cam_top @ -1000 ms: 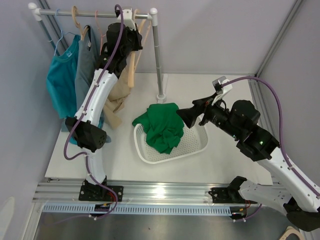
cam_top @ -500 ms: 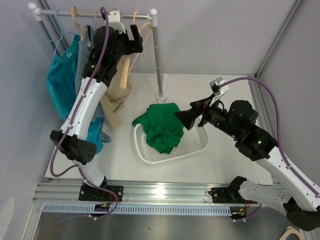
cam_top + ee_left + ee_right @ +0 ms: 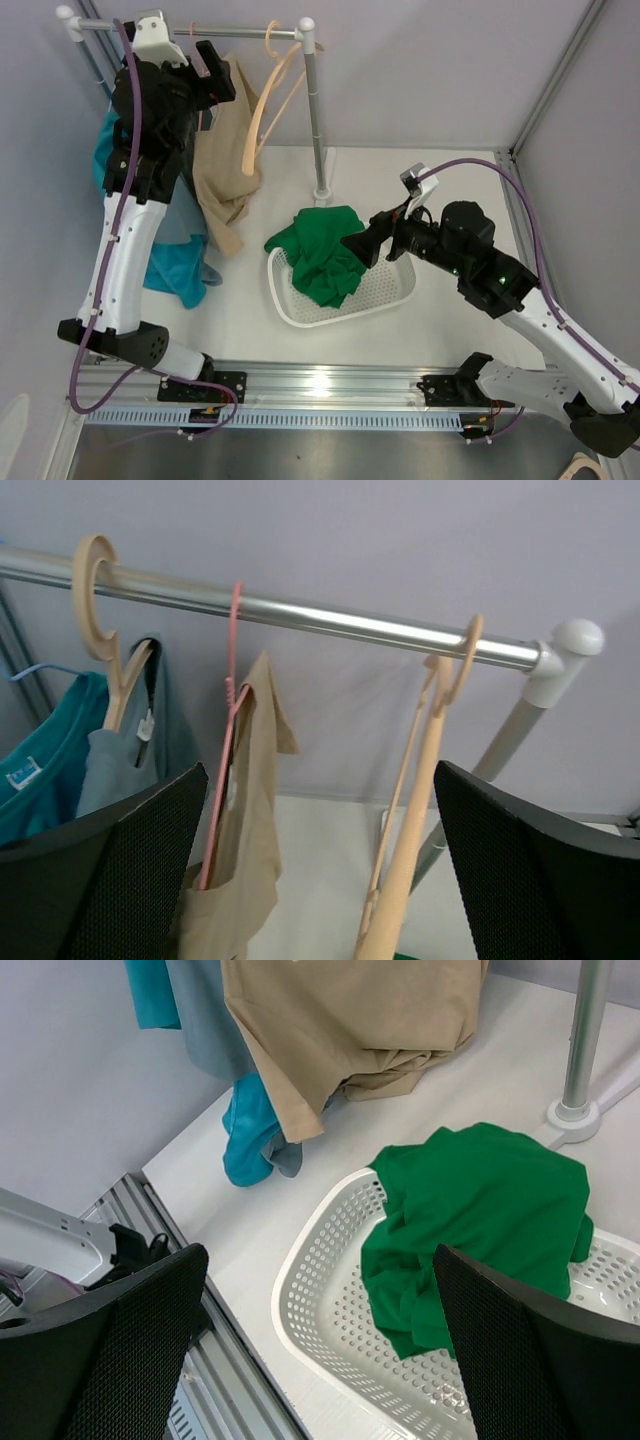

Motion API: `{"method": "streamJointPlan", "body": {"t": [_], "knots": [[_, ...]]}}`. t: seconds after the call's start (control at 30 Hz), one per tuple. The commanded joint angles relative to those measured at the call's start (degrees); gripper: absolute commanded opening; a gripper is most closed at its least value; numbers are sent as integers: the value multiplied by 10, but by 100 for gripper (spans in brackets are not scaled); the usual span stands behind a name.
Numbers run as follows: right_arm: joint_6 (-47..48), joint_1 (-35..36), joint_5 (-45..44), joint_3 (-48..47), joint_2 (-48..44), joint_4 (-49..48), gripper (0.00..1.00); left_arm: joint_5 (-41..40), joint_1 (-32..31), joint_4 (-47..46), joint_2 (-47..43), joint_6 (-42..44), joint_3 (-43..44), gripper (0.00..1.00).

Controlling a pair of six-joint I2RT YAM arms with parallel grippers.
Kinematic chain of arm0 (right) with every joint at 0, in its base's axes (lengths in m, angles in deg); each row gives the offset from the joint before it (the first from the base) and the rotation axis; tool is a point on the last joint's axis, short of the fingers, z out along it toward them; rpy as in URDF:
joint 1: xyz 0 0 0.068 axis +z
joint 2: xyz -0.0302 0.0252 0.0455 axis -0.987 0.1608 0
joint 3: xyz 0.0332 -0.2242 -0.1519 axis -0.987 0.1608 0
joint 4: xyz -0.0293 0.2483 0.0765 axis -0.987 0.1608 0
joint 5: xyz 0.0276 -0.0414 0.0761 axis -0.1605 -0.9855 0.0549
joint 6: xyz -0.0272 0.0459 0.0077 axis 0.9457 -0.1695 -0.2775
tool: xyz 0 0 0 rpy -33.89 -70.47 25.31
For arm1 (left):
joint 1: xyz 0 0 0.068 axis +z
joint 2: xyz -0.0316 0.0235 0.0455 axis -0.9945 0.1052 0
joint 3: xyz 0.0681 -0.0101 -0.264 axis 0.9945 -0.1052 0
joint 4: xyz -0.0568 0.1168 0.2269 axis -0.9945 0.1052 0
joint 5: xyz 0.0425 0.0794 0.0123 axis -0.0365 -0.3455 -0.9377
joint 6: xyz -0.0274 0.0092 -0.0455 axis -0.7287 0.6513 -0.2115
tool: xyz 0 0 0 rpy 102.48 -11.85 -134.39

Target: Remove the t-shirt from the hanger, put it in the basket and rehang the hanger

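Green cotton, crumpled in a loose heap, is the t-shirt (image 3: 325, 255): it lies in the white perforated basket (image 3: 395, 290), one fold spilling over the far rim, just ahead of and below the right gripper (image 3: 355, 247). That gripper hangs with its fingers spread wide and nothing between them.

Beyond it and high up, the left gripper (image 3: 215, 75) is also spread wide and empty, facing the chrome rail (image 3: 340, 620). Right of the left gripper, a beige hanger (image 3: 415, 810) hangs bare from the rail, tilted, close to the white end cap. Straight ahead of the left gripper a tan shirt (image 3: 245, 820) droops off a thin pink hanger (image 3: 228, 750), with one shoulder slipped. Further to the left are a grey garment (image 3: 115, 770) on another beige hanger and a teal one (image 3: 125, 170).

Under it all the counter (image 3: 450, 180) is matt white, edged at the near side by an aluminium beam (image 3: 320, 380). The rail's upright post (image 3: 316, 110) stands on a round foot behind the basket. Pale lilac-grey walls (image 3: 420, 60) close the space at the back and sides.
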Motion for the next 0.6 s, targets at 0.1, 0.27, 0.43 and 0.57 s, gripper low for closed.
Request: {"method": "streamJointPlan", "body": {"t": [0.1,0.27,0.43,0.57], "knots": [[-9,2,7,0,-30,1,99,-6,38,29,24,11,21,99],[-3,1,-7,1,-42,16,100,-4,61,7,47,13,2,99],[2,1,-8,-8,-37,21,100,-13,79,6,77,24,16,90],[3,-1,-9,-9,-31,22,100,34,114,2,96,11,18,82]]}}
